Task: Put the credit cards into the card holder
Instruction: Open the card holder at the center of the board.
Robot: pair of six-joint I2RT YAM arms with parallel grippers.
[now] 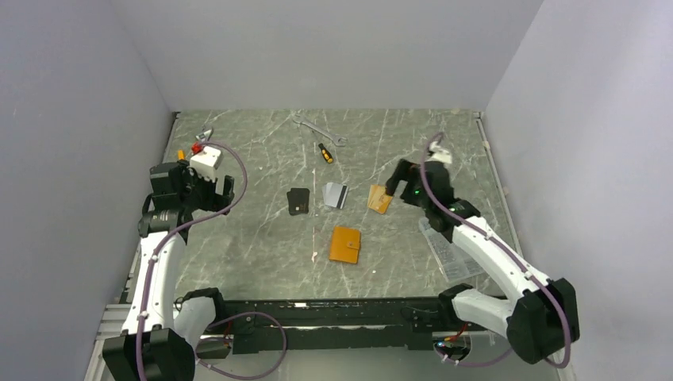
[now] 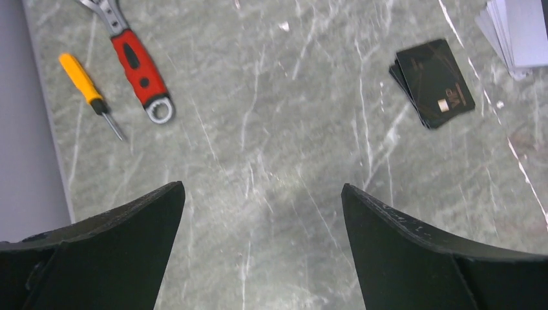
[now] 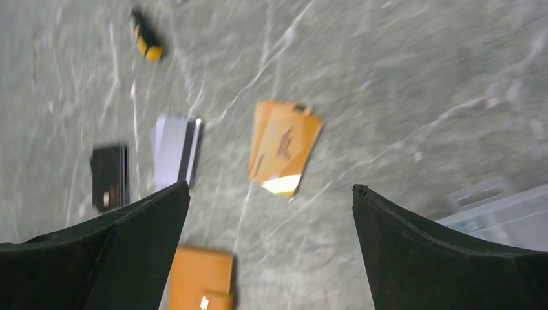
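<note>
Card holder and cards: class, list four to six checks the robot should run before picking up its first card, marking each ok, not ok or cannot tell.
1. The right gripper is open: ok.
2. The left gripper is open and holds nothing: ok.
3. The orange cards lie in front of the right gripper, touching nothing else: ok.
4. The card holder is open to take cards: not ok, it lies shut.
5. The silver cards and the black cards lie apart from each other: ok.
6. How many cards each pile holds: cannot tell.
</note>
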